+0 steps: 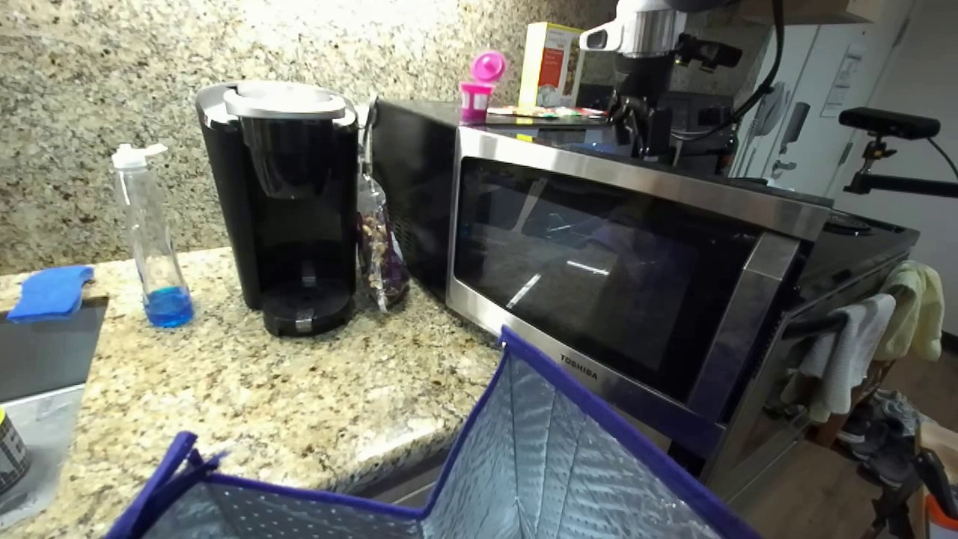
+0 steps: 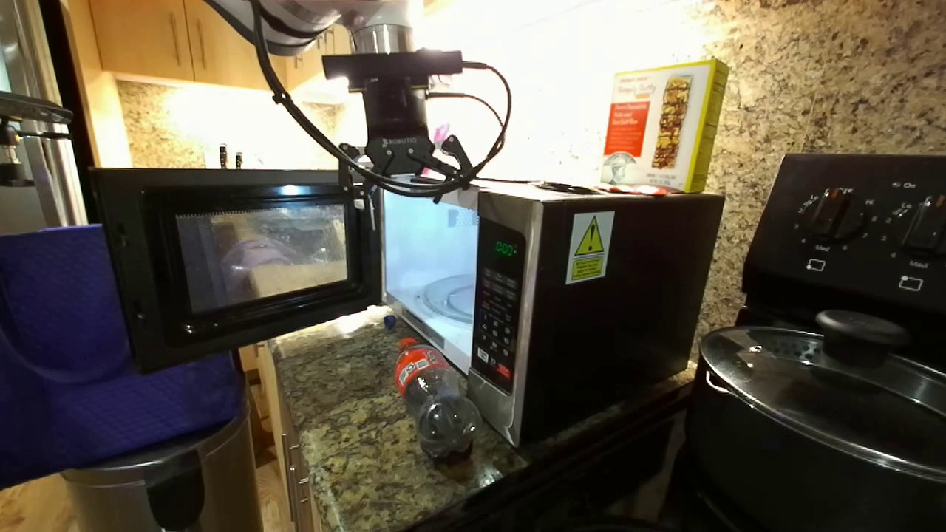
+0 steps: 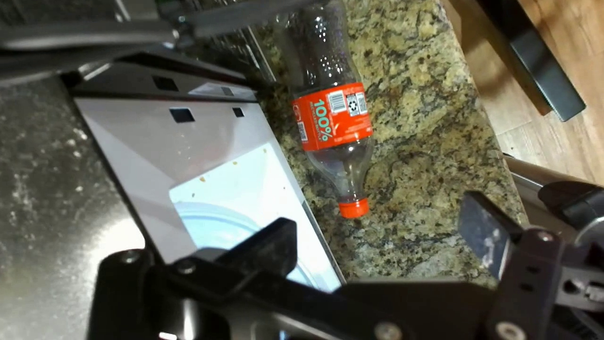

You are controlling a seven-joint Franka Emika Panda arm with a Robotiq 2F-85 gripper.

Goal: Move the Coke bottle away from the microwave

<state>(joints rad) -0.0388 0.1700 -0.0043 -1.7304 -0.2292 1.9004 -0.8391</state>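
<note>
Coke bottle (image 3: 332, 115) on its side on counter (image 3: 424, 156), just beside the front of the microwave (image 2: 621, 318), long axis roughly along it, cap (image 3: 354, 208) toward the tool (image 3: 380, 236). Its fingers (image 3: 276, 248) spread wide, nothing between; arm (image 2: 380, 38) above, tool pointing down past the cap, so likely has to drop and shift toward the bottle's body.

A kitchen, apparently in a home, surrounds a Toshiba microwave (image 1: 599, 262) on a speckled stone countertop (image 1: 299, 389). To one side of the microwave are a pod coffee maker (image 1: 307, 157) and, farther off, a sink (image 1: 45, 355); to its other side, a stove (image 2: 879, 247) bears a glass-lidded pot (image 2: 805, 443). Dish towels (image 1: 853, 344) hang and shoes (image 1: 891, 457) lie past the microwave in an exterior view.
</note>
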